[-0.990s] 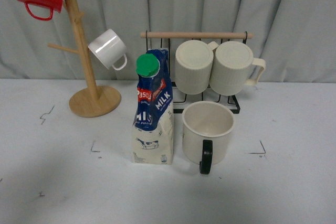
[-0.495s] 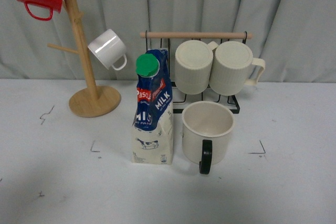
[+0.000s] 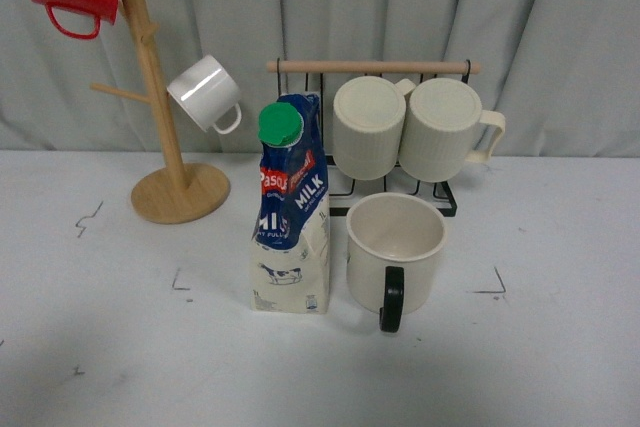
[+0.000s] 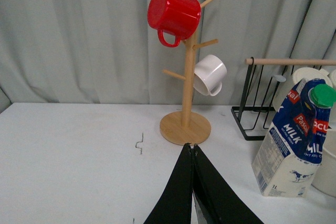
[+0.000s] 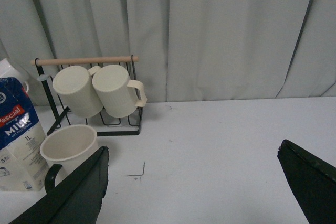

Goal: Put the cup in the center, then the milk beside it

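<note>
Cup and milk both set mid-worktop; I judge only a clean retreat remains.

Front view: the cup (image 3: 396,251) stands upright, the milk (image 3: 291,211) just left of it. Left wrist view: left gripper (image 4: 192,149) clenched, empty. Right wrist view: right gripper (image 5: 194,179) spread wide, empty; I'd back off without nudging either.

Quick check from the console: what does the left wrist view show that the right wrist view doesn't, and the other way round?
Only the left wrist view shows the red mug on the wooden mug tree, the milk's green cap, and the left gripper with its fingers closed together. Only the right wrist view shows the cup's black handle, both ribbed mugs whole, and the right gripper spread wide open. Both show the milk, the black wire rack, the table and curtain.
</note>
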Controlling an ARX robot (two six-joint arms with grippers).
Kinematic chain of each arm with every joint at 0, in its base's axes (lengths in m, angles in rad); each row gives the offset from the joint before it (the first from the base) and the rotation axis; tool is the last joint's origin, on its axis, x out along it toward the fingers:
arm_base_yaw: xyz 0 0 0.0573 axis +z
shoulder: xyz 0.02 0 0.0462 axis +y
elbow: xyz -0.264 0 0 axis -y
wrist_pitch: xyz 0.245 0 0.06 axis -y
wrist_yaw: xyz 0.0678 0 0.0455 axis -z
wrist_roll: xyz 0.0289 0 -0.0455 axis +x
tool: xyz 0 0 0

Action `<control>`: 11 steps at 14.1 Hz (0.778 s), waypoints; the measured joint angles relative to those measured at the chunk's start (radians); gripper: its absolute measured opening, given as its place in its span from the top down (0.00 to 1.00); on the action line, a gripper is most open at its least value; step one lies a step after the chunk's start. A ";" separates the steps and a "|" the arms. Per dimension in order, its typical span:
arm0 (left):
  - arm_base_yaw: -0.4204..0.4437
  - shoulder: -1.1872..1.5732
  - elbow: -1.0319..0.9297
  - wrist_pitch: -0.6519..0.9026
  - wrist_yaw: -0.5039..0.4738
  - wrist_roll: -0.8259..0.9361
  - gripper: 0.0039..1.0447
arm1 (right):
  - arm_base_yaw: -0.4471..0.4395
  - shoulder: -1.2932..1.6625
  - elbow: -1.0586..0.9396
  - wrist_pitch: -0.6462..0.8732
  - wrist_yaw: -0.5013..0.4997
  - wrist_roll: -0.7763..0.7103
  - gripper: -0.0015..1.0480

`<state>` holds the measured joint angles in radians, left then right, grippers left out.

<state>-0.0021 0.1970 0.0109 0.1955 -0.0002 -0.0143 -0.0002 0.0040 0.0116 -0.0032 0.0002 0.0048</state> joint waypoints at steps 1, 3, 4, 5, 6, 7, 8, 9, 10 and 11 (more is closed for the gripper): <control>0.000 -0.022 0.000 -0.018 0.000 0.000 0.99 | 0.000 0.000 0.000 0.000 0.000 0.000 0.06; 0.000 -0.195 0.001 -0.191 0.000 0.000 0.99 | 0.000 0.000 0.000 0.000 0.000 0.000 0.06; 0.000 -0.192 0.001 -0.197 0.000 0.000 0.99 | 0.000 0.000 0.000 0.001 0.000 0.000 0.06; 0.000 -0.190 0.000 -0.203 0.000 0.000 0.99 | 0.000 0.000 0.000 0.000 0.000 0.000 0.06; 0.000 -0.192 0.000 -0.198 0.000 0.000 0.95 | 0.000 0.000 0.000 0.000 0.000 0.000 0.06; 0.000 -0.192 0.000 -0.199 0.000 0.000 0.81 | 0.000 0.000 0.000 0.000 0.000 0.000 0.06; 0.000 -0.192 0.000 -0.199 0.000 0.000 0.67 | 0.000 0.000 0.000 0.000 0.000 0.000 0.06; 0.000 -0.192 0.000 -0.199 0.000 0.000 0.55 | 0.000 0.000 0.000 0.000 0.000 0.000 0.06; 0.000 -0.192 0.000 -0.199 0.000 0.000 0.41 | 0.000 0.000 0.000 0.000 0.000 0.000 0.06; 0.000 -0.192 0.000 -0.199 0.000 0.000 0.27 | 0.000 0.000 0.000 0.000 0.000 0.000 0.06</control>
<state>-0.0021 0.0051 0.0113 -0.0032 -0.0002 -0.0143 -0.0002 0.0040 0.0116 -0.0032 0.0002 0.0048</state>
